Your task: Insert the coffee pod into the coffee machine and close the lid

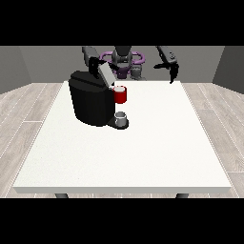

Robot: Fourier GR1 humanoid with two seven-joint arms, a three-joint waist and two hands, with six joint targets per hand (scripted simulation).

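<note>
The black coffee machine (pixel 90 102) stands on the left half of the white table (pixel 143 152). Its grey lid (pixel 106 71) is tilted up and open. Below the lid sits the red pod holder (pixel 121 96), with a pale round top that may be the coffee pod; I cannot tell for sure. The hand at the view's left (pixel 94 62) is just behind and above the lid, close to its upper edge. The hand at the view's right (pixel 172 68) hangs in the air over the table's far right corner, fingers pointing down and holding nothing.
A small grey cup (pixel 122 117) stands on the machine's base under the red holder. The robot's torso (pixel 125 62) is behind the table's far edge. White tabletop stretches in front of and to the right of the machine.
</note>
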